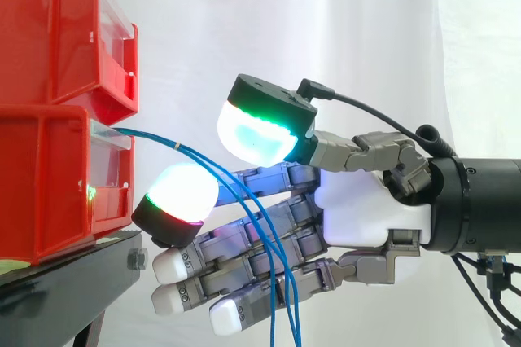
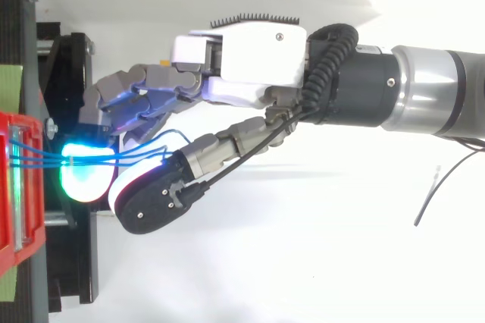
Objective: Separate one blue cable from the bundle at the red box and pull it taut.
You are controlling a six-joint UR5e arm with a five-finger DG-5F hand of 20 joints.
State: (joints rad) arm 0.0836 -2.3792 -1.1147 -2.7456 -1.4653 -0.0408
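Several thin blue cables (image 1: pixel 183 149) leave the front of the lower red bin (image 1: pixel 49 184) as a bundle and run right, then drop across my fingers and off the bottom of the side view. From above, the blue cables (image 2: pixel 45 158) run level from the red bin (image 2: pixel 7 186) to a small loop under the thumb. My hand (image 1: pixel 370 208) reaches in from the right with fairly straight fingers pointing at the bin. One glowing white fingertip (image 1: pixel 179 188) sits just under the bundle near the bin. The thumb pad (image 1: pixel 256 131), glowing green and white, is raised above the cables and apart from the fingers.
A second red bin (image 1: pixel 49 29) is stacked on the lower one. Both rest on the black stand (image 1: pixel 65 290), whose front edge lies just left of my fingertips. The white curtain hangs behind. The black stand (image 2: pixel 68 73) also runs down the left of the top view.
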